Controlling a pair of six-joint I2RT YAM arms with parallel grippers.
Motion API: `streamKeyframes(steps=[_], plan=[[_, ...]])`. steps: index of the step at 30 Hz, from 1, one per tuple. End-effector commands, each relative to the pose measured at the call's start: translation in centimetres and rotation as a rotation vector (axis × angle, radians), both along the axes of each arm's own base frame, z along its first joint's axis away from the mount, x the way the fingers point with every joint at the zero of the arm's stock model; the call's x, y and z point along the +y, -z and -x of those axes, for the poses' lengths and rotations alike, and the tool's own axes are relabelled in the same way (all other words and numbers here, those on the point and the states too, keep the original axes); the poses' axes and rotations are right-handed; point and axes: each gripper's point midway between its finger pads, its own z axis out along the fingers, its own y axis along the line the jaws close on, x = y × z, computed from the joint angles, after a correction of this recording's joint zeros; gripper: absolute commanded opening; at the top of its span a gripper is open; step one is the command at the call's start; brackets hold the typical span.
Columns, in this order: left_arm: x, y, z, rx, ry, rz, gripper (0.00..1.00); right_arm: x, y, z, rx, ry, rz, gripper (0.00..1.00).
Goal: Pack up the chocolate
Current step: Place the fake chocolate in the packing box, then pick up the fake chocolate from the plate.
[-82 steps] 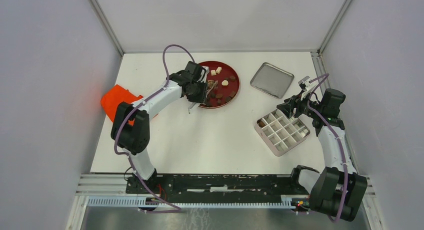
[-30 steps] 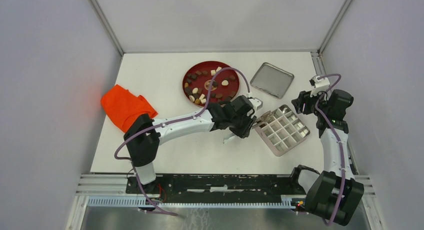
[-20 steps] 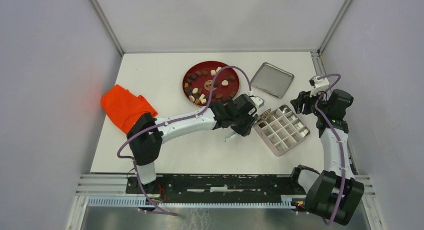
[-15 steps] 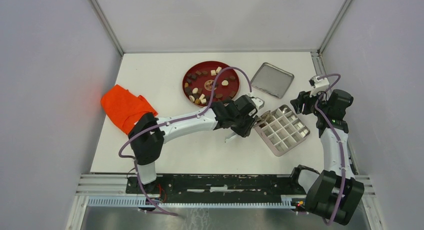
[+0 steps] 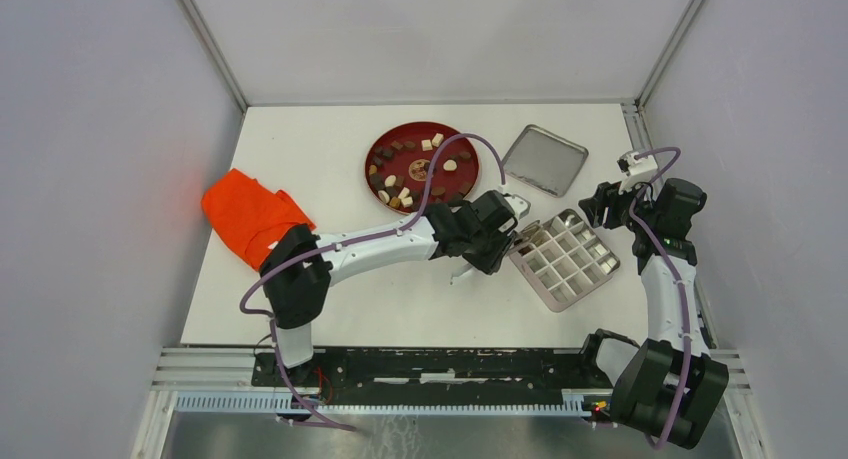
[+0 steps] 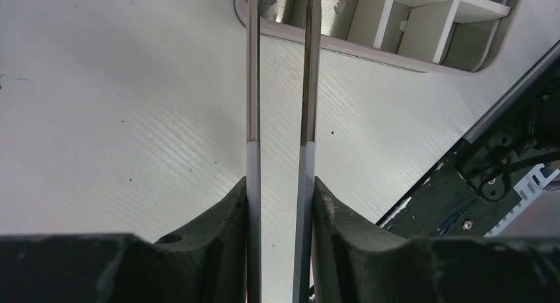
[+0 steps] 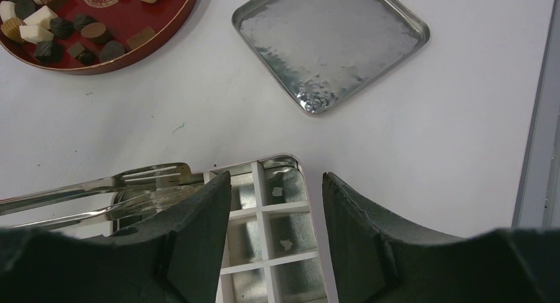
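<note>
On the tabletop [image 5: 400, 299], your left end effector [image 6: 280, 191], clenched on the tweezers [image 6: 253, 85], has swung from plate [image 7: 173, 19] to box [image 6: 370, 50] corner, so a drop looks next; chocolate [image 7: 63, 27] sits plated; right end effector [image 7: 274, 184] hangs released.

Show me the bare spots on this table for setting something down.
Bare: the far-left corner between orange cloth and red plate; the near strip in front of the divided box. Crowded: the box's left corner, where the left fingers hold tweezers.

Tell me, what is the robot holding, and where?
Left jaws pinch the metal tweezers by the handle part, far from the tips. Right jaws hold nothing.
</note>
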Motion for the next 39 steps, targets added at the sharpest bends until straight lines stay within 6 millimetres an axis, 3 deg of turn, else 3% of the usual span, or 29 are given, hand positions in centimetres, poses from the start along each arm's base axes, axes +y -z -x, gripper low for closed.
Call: streamKeyframes(steps=[1,7,12,23,30,34,39], plan=[[-1.2,-2.0,-0.9,-0.059,0.009,0.036,0.40,0.1,-1.3,-0.5,-0.046,-0.017,0.003,0.59],[-1.2,-2.1,-0.8,-0.055,0.009,0.041,0.41,0.1,-1.3,-0.5,-0.049,-0.020,0.004,0.59],[-1.6,-2.9,-0.7,-0.051,0.004,0.076,0.33,0.1,-1.3,-0.5,-0.048,-0.022,0.002,0.59],[-2.0,-7.7,0.2,-0.069,0.002,0.240,0.31,0.4,-1.2,-0.4,-0.047,-0.037,-0.003,0.59],[0.9,-8.2,-0.6,-0.103,-0.092,0.257,0.31,0.5,-1.2,-0.4,-0.048,-0.044,-0.004,0.59],[3.0,-9.6,-1.5,-0.112,-0.148,0.296,0.30,0.6,-1.3,-0.4,-0.054,-0.050,-0.004,0.59],[6.1,-11.5,-4.5,-0.141,-0.235,0.328,0.31,0.7,-1.4,-0.3,-0.053,-0.055,-0.006,0.59]])
